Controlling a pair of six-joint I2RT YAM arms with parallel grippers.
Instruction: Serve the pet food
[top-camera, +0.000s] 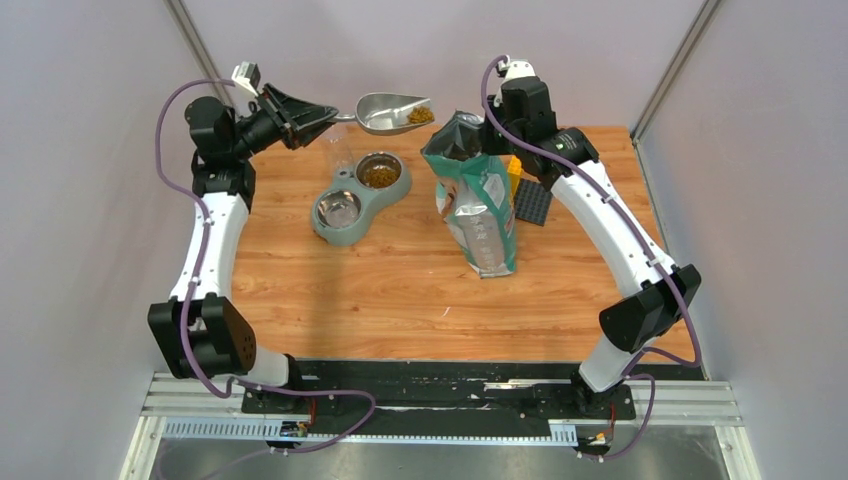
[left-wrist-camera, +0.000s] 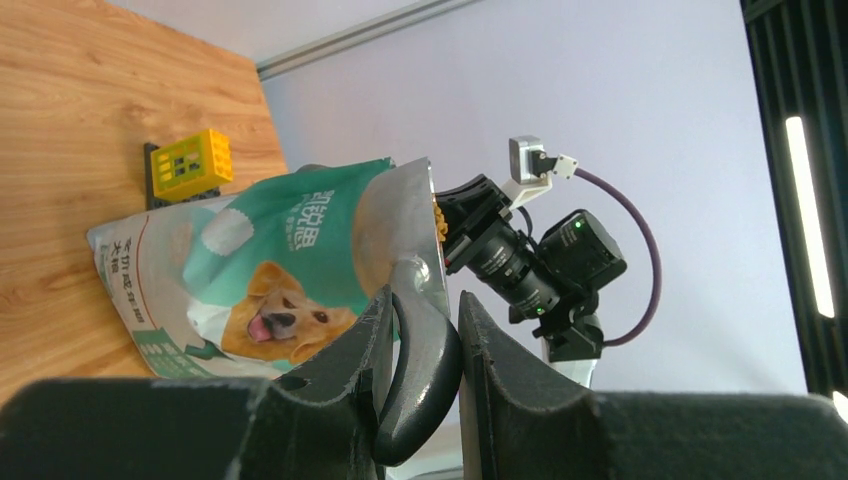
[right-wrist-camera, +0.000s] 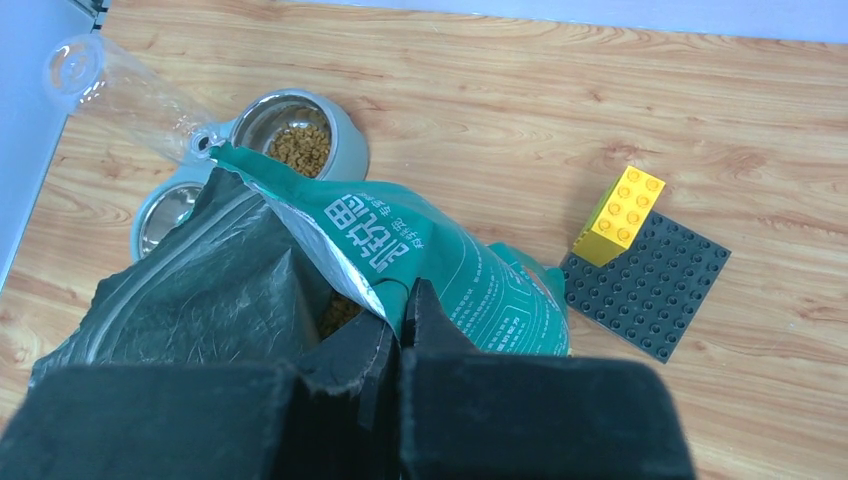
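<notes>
I read the left gripper (top-camera: 326, 113) as clamped on the handle of the scoop (top-camera: 385, 110). Pet food (top-camera: 420, 115) lies in the scoop's tip, raised between the feeder (top-camera: 357, 192) and the bag (top-camera: 480, 210). More fills the feeder's rear bowl. The right gripper (right-wrist-camera: 403, 300) is pinched shut on the bag's open rim. The back wall is well behind the scoop.
</notes>
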